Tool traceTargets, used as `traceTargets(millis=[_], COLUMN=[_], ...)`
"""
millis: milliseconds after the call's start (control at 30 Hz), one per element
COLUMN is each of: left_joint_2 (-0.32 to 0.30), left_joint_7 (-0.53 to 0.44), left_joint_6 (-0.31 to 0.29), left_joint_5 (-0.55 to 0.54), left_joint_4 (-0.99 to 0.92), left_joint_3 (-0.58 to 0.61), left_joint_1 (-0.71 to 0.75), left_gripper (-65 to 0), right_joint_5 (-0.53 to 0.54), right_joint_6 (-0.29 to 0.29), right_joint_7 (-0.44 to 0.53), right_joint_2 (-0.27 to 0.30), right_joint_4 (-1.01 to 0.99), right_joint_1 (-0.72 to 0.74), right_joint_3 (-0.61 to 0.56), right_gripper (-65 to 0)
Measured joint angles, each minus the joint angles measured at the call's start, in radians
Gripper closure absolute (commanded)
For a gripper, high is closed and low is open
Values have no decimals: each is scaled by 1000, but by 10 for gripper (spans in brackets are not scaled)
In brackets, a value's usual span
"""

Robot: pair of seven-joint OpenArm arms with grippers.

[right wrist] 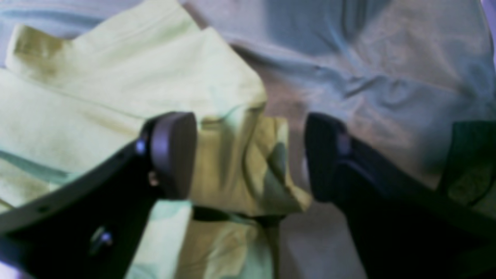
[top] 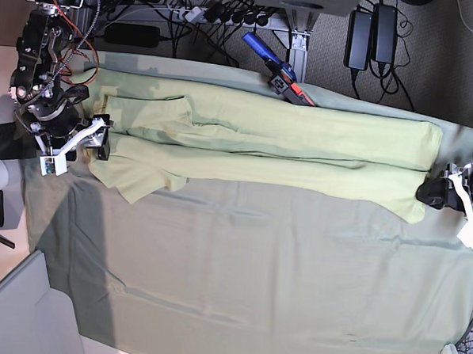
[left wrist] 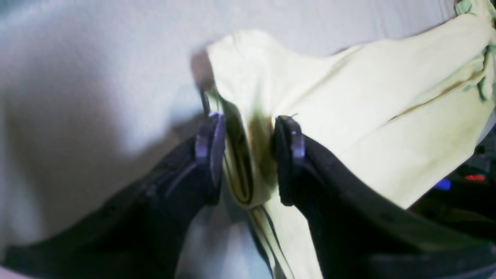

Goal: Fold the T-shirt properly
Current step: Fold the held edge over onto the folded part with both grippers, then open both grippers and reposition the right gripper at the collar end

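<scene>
Pale yellow-green T-shirt [top: 270, 143], folded lengthwise into a long narrow band, stretched flat across the far part of the bench, one sleeve flap splayed out near one end, soft creases along the fold

Grey-green tablecloth [top: 239, 272] covers table; cables + power strip [top: 229, 10] at 12 o'clock, power bricks [top: 371, 37] 1 o'clock, on grey carpet [top: 432, 68].
</scene>
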Motion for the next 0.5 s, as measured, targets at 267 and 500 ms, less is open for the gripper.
traceTargets(millis=[267,500], left_joint_2=[0,0], left_joint_7=[0,0], left_joint_6=[0,0], left_joint_5=[0,0], left_joint_4=[0,0], left_joint_3=[0,0], left_joint_1=[0,0], left_gripper=[-254,-254], right_joint_5=[-3,55], right_joint_6=[-1,-2], right_joint_7=[33,42], right_joint_2=[0,-9], right_joint_4=[3,3], right_joint_1=[11,96], right_joint_3=[91,128], right_gripper=[-432,-432])
